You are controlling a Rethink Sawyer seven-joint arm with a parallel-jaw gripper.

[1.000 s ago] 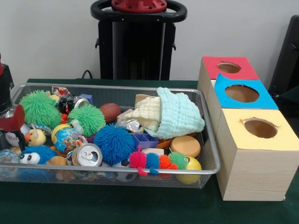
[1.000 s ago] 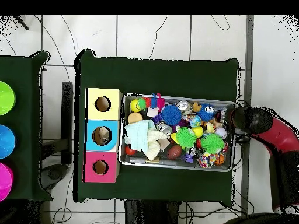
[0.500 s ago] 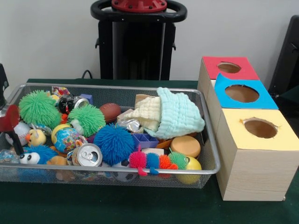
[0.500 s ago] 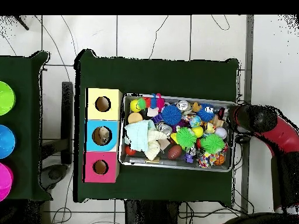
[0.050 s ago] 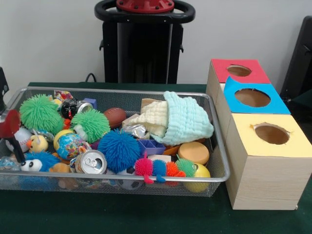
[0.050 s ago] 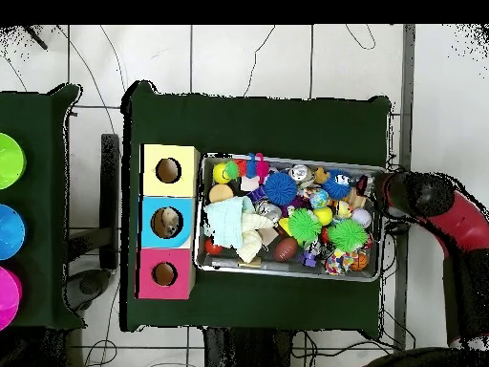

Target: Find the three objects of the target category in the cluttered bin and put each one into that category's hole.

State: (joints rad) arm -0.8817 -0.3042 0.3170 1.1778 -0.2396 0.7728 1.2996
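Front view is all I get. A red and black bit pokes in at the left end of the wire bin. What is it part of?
Observer: Overhead shows that it is the tip of the robot's red and black arm, which curves in from beyond that end of the bin.
Visitor: Is anything inside the boxes? I only see brown.
Observer: From above, a small pale object lies down the hole of the blue box.
Visitor: Anything beyond the boxes?
Observer: A second green-covered surface with three round dishes: green, blue and pink.
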